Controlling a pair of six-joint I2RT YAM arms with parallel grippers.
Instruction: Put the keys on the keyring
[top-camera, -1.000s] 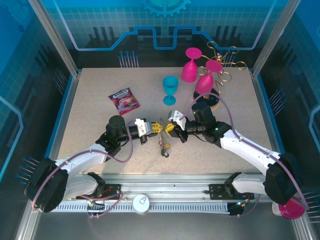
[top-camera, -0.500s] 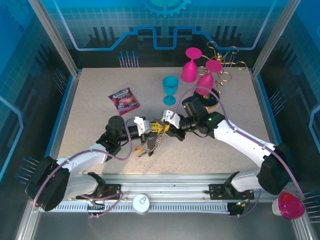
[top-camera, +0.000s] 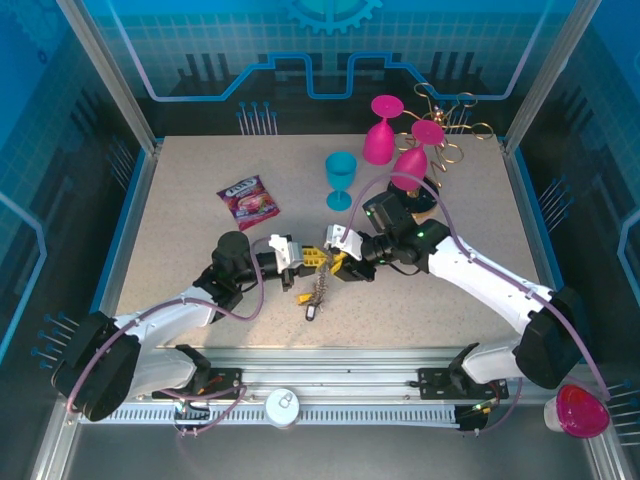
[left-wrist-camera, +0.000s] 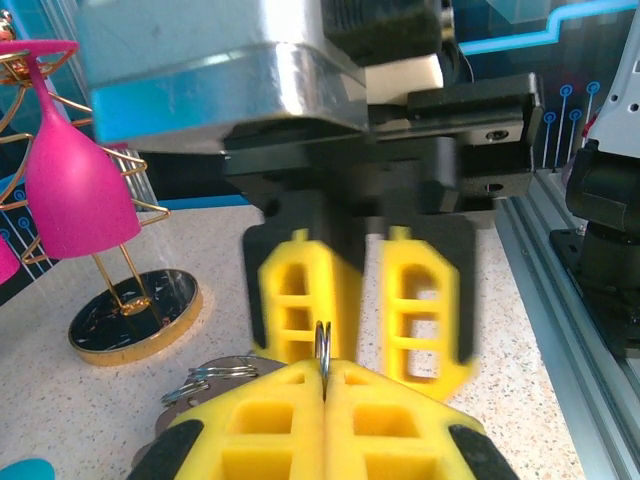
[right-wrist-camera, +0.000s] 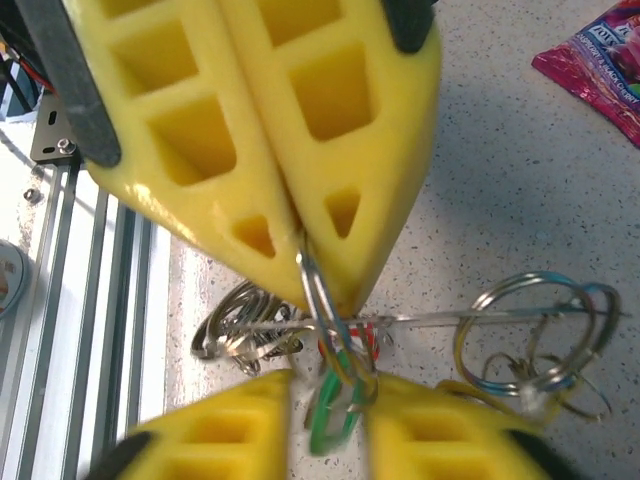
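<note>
The left pincer (top-camera: 303, 259) is fully closed, its yellow fingertips pinching a thin wire loop of the keyring (right-wrist-camera: 440, 320), seen edge-on from the left wrist. The right pincer (right-wrist-camera: 328, 400) faces it tip to tip with its jaws partly apart; a green key head sits in the gap, and I cannot tell whether either finger touches it. From above, the keys (top-camera: 314, 296) trail in 1 narrow bunch from the meeting fingertips toward the near edge of the tabletop (top-camera: 190, 260), long axis roughly front to back, lower end hanging above the surface. In the right wrist view a straight run of the keyring's wire lies crosswise, left to right, with a cluster of small split rings at its right end and more metal loops bunched at its left. A red head shows just behind the green one. Other key colours and the number of keys are too tangled and blurred to make out.
</note>
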